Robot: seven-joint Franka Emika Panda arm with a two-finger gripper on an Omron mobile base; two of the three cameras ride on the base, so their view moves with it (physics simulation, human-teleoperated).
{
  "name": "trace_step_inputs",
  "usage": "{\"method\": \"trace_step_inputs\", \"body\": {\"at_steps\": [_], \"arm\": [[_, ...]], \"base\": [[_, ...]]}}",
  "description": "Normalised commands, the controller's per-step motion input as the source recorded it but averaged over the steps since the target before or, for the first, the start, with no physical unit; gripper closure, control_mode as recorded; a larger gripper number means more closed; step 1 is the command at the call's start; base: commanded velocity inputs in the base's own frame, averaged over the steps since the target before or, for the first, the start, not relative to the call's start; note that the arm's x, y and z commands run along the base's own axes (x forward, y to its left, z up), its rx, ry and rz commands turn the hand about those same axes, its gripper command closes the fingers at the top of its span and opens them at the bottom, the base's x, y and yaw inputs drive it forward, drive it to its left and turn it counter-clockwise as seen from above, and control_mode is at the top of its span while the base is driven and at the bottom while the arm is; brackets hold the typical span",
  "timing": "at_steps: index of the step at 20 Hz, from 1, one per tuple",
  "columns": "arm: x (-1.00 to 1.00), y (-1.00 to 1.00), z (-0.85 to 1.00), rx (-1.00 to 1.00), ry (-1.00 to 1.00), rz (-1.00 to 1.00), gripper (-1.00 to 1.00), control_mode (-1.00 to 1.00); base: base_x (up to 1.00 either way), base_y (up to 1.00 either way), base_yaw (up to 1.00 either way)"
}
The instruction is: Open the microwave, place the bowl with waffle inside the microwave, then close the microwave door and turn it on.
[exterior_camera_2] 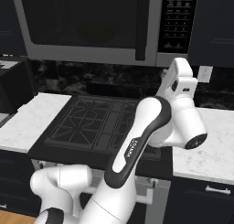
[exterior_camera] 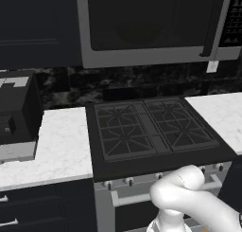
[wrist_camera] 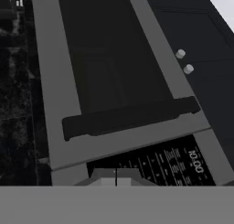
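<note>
The microwave [exterior_camera: 142, 58] hangs above the stove, and the microwave door [exterior_camera_2: 87, 22] is closed, with its dark handle bar [exterior_camera_2: 142, 24] beside the black button panel [exterior_camera_2: 178, 19]. In the hand view the door [wrist_camera: 114, 58] runs down the picture toward the panel, its handle [wrist_camera: 130, 118] just beyond the panel [wrist_camera: 155, 166]. My gripper [wrist_camera: 116, 176] is shut with nothing in it. It points at the button panel from close by. The arm [exterior_camera_2: 183, 122] rises in front of the microwave's right side. The bowl and the waffle are out of view.
A black gas cooktop [exterior_camera: 151, 127] sits below the microwave, between white marble counters [exterior_camera: 61, 141] [exterior_camera_2: 205, 150]. A black toaster-like box [exterior_camera: 16, 112] stands on the left counter. Dark cabinets flank the microwave, and a wall outlet [exterior_camera_2: 205, 73] sits to the right.
</note>
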Motion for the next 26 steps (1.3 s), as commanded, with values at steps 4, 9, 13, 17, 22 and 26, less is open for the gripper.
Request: {"method": "trace_step_inputs", "body": {"at_steps": [4, 9, 13, 17, 22, 26], "arm": [[0.04, 0.0, 0.37, 0.0, -0.1, 0.18, 1.0, -1.0], [0.18, -0.11, 0.21, -0.1, -0.01, 0.03, 1.0, -1.0], [0.07, 0.0, 0.0, -0.26, 0.0, 0.0, 1.0, -1.0], [0.32, 0.0, 0.07, -0.17, 0.0, 0.0, 1.0, -1.0], [0.67, 0.0, 0.14, -0.07, 0.05, -0.08, 1.0, -1.0], [0.62, -0.04, 0.0, -0.08, 0.11, -0.14, 1.0, -1.0]], "base": [[0.0, 0.0, 0.0], [0.0, 0.0, 0.0], [0.0, 0.0, 0.0], [0.0, 0.0, 0.0], [0.0, 0.0, 0.0], [0.0, 0.0, 0.0]]}}
